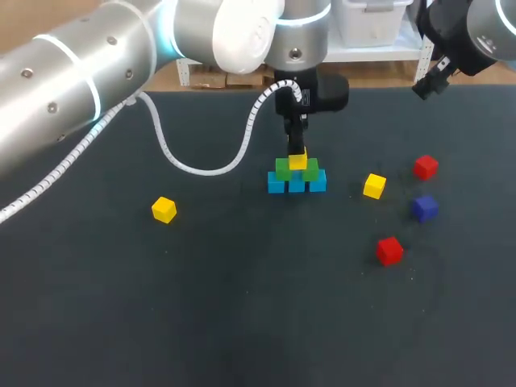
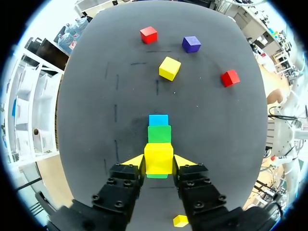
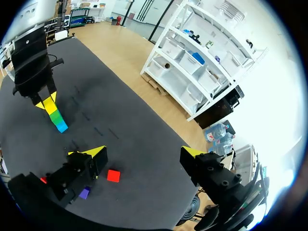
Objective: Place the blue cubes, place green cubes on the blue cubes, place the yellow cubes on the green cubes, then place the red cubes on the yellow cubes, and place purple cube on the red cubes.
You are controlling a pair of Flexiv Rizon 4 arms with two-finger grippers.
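A row of blue cubes [image 1: 297,184] sits mid-table with two green cubes [image 1: 284,168] on top. My left gripper [image 1: 297,151] points straight down over them, shut on a yellow cube [image 1: 297,160] that is on or just above the greens. In the left wrist view the yellow cube [image 2: 159,158] fills the gap between the yellow fingertips [image 2: 134,161], with green [image 2: 159,134] and blue [image 2: 158,120] showing past it. My right gripper [image 3: 143,154] hangs open and empty high at the table's far right [image 1: 431,81].
Loose cubes lie to the right of the stack: a yellow one [image 1: 374,185], a red one [image 1: 426,167], a purple one [image 1: 424,207] and another red one [image 1: 389,250]. Another yellow cube [image 1: 164,210] lies alone to the left.
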